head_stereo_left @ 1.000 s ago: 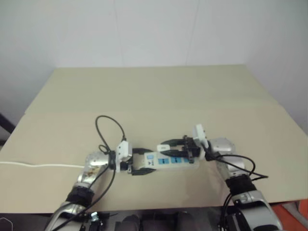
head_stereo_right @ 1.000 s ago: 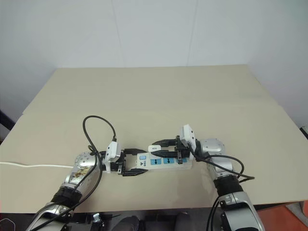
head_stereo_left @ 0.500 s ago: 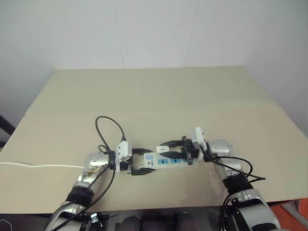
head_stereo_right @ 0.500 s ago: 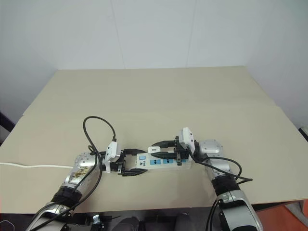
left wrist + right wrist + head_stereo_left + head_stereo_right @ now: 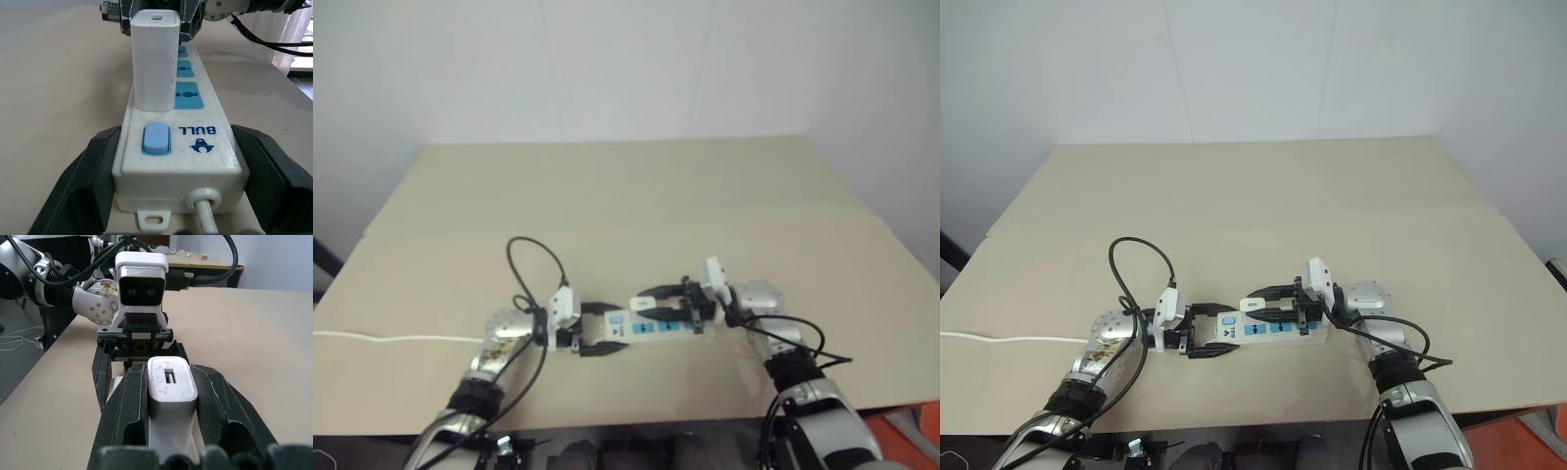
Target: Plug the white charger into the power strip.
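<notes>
One risk, operator: your right gripper [image 5: 168, 396] clasps the white charger [image 5: 154, 58] seated on the power strip [image 5: 182, 147], clamped by your left gripper [image 5: 178, 171]; lifting uncouples it.

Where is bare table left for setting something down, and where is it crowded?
The table is bare behind the power strip to the far edge, and toward both side edges. It is crowded at the near middle: left gripper, right gripper, white charger.
</notes>
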{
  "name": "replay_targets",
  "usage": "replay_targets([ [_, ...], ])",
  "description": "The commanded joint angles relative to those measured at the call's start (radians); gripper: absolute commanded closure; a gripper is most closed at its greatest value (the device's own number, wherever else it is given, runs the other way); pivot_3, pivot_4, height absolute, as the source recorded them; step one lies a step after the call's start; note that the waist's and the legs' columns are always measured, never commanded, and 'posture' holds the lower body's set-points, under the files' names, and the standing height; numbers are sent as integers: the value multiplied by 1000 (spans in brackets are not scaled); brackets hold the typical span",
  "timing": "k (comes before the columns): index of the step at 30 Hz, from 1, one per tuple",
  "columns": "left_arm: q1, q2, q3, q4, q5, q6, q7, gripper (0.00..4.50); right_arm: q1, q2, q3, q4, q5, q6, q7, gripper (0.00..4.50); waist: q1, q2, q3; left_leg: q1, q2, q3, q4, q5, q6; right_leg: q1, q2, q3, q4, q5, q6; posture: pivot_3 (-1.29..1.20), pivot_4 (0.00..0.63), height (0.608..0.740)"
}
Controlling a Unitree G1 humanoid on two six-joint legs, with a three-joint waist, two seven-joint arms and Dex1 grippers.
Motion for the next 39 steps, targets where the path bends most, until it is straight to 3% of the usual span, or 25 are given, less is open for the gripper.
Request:
replay_targets([
  [1,0,10,-3,3,25,-17,-4,1255,19,-9,15,28,-36,9,18,1766,0,0,0,0,0,0,0,0,0,0,0,0,0,0,0,0,150,740],
  [6,-7,6,-4,12,28,-23,-2,1255,22,-11,4,10,-27,20,28,30,2,0,0,0,0,0,0,0,0,0,0,0,0,0,0,0,150,740],
  [9,-9,7,-3,12,21,-4,-6,1255,23,-12,-3,13,-31,9,27,30,2,0,0,0,0,0,0,0,0,0,0,0,0,0,0,0,150,740],
  [13,-17,14,1,-7,-2,14,-40,19,30,-19,-9,11,-30,3,29,0,2,0,0,0,0,0,-1,0,0,0,0,0,0,0,0,0,150,740],
  [19,-12,34,15,-103,-33,53,-63,19,60,-32,-40,-50,-28,-18,-12,0,6,0,0,-1,0,0,-1,0,0,-1,0,0,-1,0,0,0,150,740],
  [23,6,65,86,-185,-58,67,10,19,104,-116,-91,-192,24,79,-26,0,9,0,0,-4,0,0,-1,0,0,-4,-1,1,-2,0,0,0,150,740],
  [28,55,200,190,-267,-132,133,-28,19,211,-317,-193,-355,73,131,2,0,6,1,1,-11,0,0,-1,0,0,-10,-1,0,-2,0,0,0,150,740],
  [33,136,341,221,-180,-84,63,-120,19,341,-469,-317,-463,110,163,-10,0,2,1,2,-7,0,3,-7,0,0,-8,-1,2,-5,0,0,0,150,740],
  [39,138,308,210,-185,-109,104,-97,19,419,-510,-340,-544,90,167,-47,0,9,-1,3,-4,3,6,-8,-1,0,-6,-1,3,-5,0,0,0,150,740],
])
